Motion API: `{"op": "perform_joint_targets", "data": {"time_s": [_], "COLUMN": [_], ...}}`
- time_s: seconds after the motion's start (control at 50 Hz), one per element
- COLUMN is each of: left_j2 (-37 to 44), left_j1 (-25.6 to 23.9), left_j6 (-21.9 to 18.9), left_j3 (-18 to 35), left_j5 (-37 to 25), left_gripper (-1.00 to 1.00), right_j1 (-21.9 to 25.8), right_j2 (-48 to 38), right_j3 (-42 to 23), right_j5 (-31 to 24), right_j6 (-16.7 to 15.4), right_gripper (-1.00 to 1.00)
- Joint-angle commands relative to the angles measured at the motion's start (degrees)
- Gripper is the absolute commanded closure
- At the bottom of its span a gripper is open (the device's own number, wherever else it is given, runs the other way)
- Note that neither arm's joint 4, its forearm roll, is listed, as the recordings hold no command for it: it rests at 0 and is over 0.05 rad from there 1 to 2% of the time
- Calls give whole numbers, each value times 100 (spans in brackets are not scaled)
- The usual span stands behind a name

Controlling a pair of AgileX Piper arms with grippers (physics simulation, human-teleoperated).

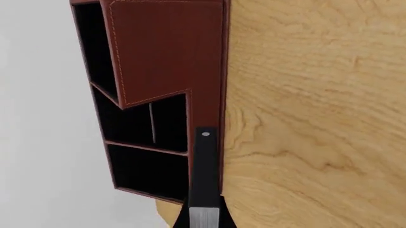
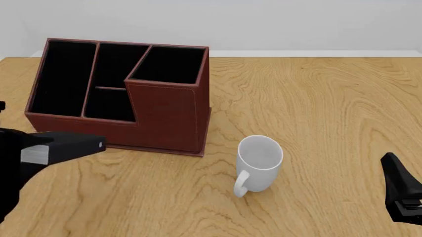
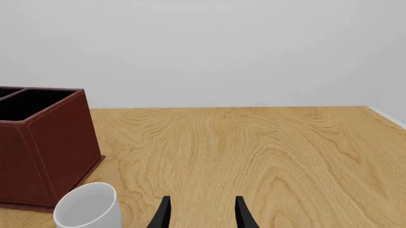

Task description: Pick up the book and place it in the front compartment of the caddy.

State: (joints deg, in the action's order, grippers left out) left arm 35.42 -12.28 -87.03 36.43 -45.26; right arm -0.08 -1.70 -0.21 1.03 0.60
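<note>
The left hand (image 1: 203, 223) is gripping the book (image 2: 72, 142), judged stiff and light, by its page-edge end beside the caddy (image 2: 168, 111), while the right hand (image 3: 202, 216) is idling with fingers parted and empty.

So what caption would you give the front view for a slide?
Left gripper holds a black book in front of the reddish-brown caddy; a white mug stands on the wooden table, right gripper idle.

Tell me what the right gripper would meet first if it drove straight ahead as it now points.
Nothing but bare wooden tabletop lies ahead of the right gripper; the white ceramic mug sits off to one side. Depth is uncertain.
</note>
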Motion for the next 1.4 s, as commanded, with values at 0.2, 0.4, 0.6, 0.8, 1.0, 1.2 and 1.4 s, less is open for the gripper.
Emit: {"op": "perform_joint_targets", "data": {"time_s": [0.2, 0.4, 0.6, 0.8, 1.0, 1.2, 1.4], "left_j2": [624, 1160, 1535, 1758, 2103, 2476, 2803], "left_j1": [306, 291, 317, 316, 289, 278, 315], "left_j6": [-562, -534, -532, -606, -637, -658, -664], "left_j3": [547, 964, 1200, 1286, 1475, 1534, 1587], "left_j5": [815, 1131, 1372, 1561, 1798, 2075, 2266], "left_gripper": [100, 100, 100, 100, 100, 100, 100], "right_j1": [1, -1, -1, 0, -1, 0, 0], "right_j2": [0, 1, 0, 1, 3, -1, 0], "right_j3": [0, 0, 0, 0, 0, 0, 0], "right_j5": [0, -1, 0, -1, -2, 1, 0], "right_j6": [-1, 0, 0, -1, 1, 2, -1], "right_gripper": [-100, -100, -100, -100, -100, -100, -100]}}
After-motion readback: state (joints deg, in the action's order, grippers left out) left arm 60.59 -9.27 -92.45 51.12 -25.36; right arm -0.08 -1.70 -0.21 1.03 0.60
